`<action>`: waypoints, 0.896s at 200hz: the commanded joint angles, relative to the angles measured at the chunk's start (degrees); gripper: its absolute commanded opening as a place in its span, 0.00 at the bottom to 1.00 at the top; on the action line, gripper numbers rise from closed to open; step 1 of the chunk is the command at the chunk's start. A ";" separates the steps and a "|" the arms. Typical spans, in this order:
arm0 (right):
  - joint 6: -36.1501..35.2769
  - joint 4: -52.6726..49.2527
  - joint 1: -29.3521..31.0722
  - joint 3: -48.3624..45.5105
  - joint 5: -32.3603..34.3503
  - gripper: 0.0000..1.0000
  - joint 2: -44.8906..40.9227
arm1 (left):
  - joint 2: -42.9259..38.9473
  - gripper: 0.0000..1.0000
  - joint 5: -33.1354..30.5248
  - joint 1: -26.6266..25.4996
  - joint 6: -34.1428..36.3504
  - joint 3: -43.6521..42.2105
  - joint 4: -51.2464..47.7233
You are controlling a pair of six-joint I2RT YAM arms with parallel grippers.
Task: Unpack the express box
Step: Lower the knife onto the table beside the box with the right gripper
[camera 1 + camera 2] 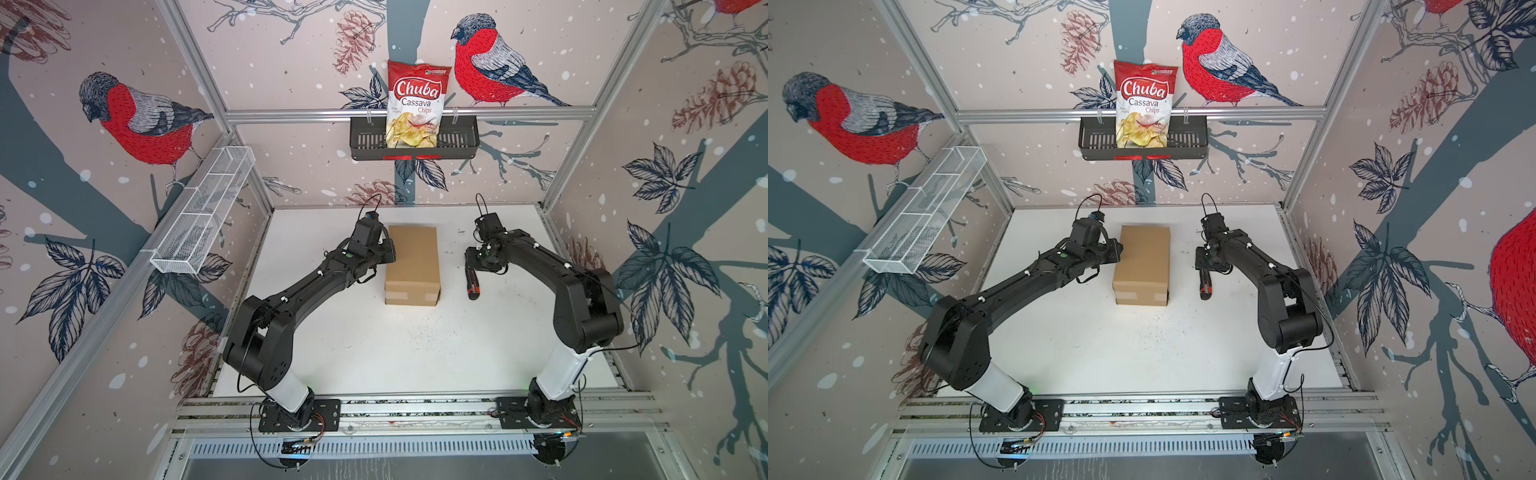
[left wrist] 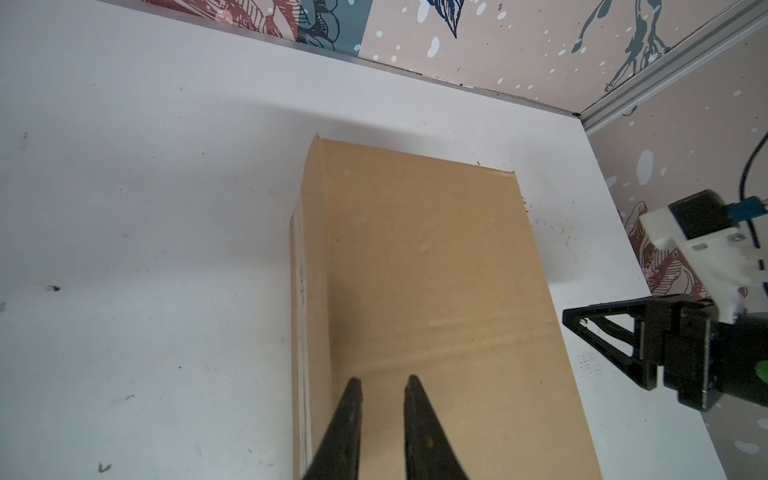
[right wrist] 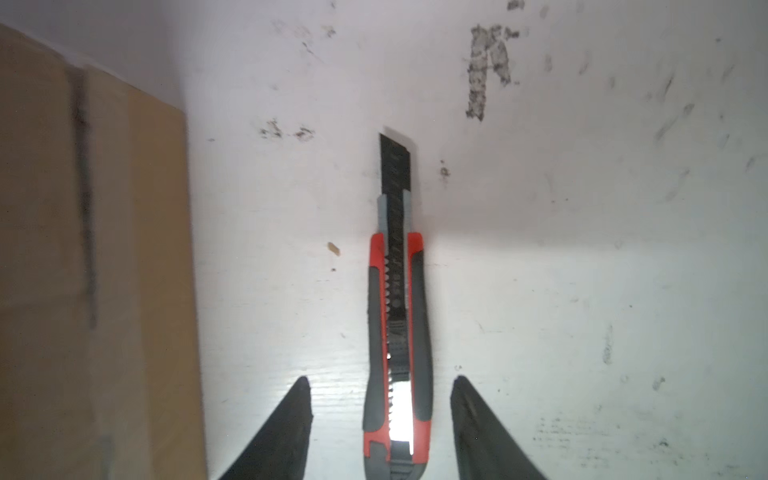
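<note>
The express box (image 1: 412, 257) (image 1: 1144, 262) is a plain brown carton lying shut on the white table, with tape strips on its near end. My left gripper (image 1: 388, 251) (image 1: 1117, 253) is at the box's left top edge. In the left wrist view its fingers (image 2: 382, 380) stand a narrow gap apart over the box top (image 2: 436, 311), with nothing between them. My right gripper (image 1: 471, 266) (image 3: 381, 378) is open to the right of the box. A red and grey utility knife (image 3: 397, 291) (image 1: 473, 286) lies on the table between its fingers, touching neither, with its blade out.
A black wall basket (image 1: 461, 143) on the back rail holds a Chuba chips bag (image 1: 417, 104). A white wire basket (image 1: 203, 216) hangs on the left wall. Walls close in the table on three sides.
</note>
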 commanded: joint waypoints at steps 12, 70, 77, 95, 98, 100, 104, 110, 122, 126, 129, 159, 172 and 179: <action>2.64 1.51 2.15 1.92 -3.99 0.37 -0.32 | -0.11 0.20 -0.87 0.16 2.48 0.68 -1.20; 4.63 4.11 6.22 7.33 -6.47 0.31 5.36 | -0.43 0.20 -1.52 0.17 2.98 -0.89 -1.98; 4.61 4.15 6.57 8.04 -6.74 0.31 5.98 | -0.06 0.20 -1.51 0.25 3.07 -0.99 -2.18; 4.90 4.06 7.25 9.39 -6.96 0.31 7.24 | 0.26 0.19 -1.56 0.16 3.02 -0.73 -3.17; 4.88 3.99 7.28 9.55 -6.96 0.31 7.37 | 0.27 0.19 -1.78 0.17 2.94 -0.67 -3.41; 4.91 3.98 7.29 9.61 -6.94 0.31 7.43 | 0.25 0.19 -1.91 0.17 2.86 -0.65 -3.54; 5.01 3.98 7.38 9.75 -6.96 0.31 7.54 | 0.09 0.19 -2.16 0.17 2.74 -0.73 -3.62; 5.09 3.98 7.39 9.88 -6.95 0.31 7.65 | -0.30 0.19 -2.72 0.16 2.59 -0.96 -3.75; 5.13 4.15 7.39 9.76 -6.96 0.31 7.65 | -1.27 0.19 -4.20 0.17 2.00 -1.51 -3.99; 5.28 4.15 7.43 9.72 -6.97 0.31 7.65 | -1.65 0.19 -4.82 0.18 1.74 -1.77 -4.09; 5.24 4.15 7.43 9.71 -6.94 0.31 7.73 | -1.86 0.19 -5.23 0.21 1.57 -1.89 -4.22; 5.31 4.06 7.40 9.71 -6.85 0.31 8.01 | -4.29 0.18 -9.08 0.25 0.60 -4.12 -4.51; 5.36 3.98 7.32 9.89 -6.94 0.31 8.19 | -4.47 0.18 -9.57 0.33 0.52 -5.68 -3.46; 5.39 3.99 7.38 10.02 -7.02 0.31 8.29 | -4.15 0.17 -9.28 0.42 0.19 -6.25 -2.97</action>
